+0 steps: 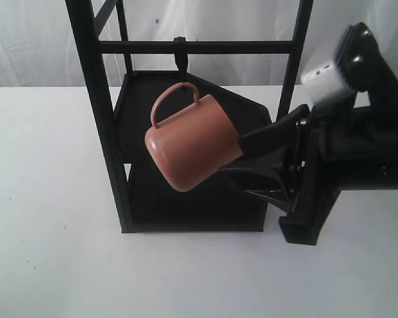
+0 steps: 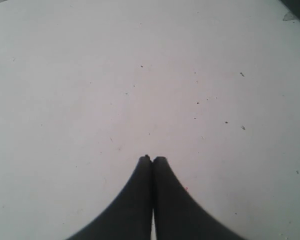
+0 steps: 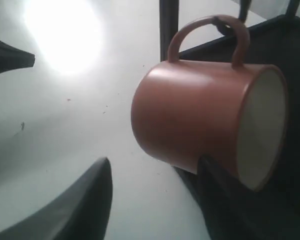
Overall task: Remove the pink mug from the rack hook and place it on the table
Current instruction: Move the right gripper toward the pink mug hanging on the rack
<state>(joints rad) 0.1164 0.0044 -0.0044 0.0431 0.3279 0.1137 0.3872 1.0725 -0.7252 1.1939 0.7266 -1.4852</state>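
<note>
Toward the table's (image 1: 46,199) far edge, midway along it, the one pink mug (image 1: 192,142) is hanging tilted from the single rack hook (image 1: 180,56) on the one rack (image 1: 96,119), while the right gripper (image 1: 242,158), one of two, is reaching in from the right edge with jaws spread. Over a bare patch of table, the left gripper (image 2: 152,160) is hovering with jaws pressed together, holding nothing. Seen from the right wrist, one finger is sitting at the mug's rim and the other is standing clear, so nothing is clamped. Pulling back before lifting the handle free is likely risking a toppled rack, and a thin rim pinch is risking a drop.
</note>
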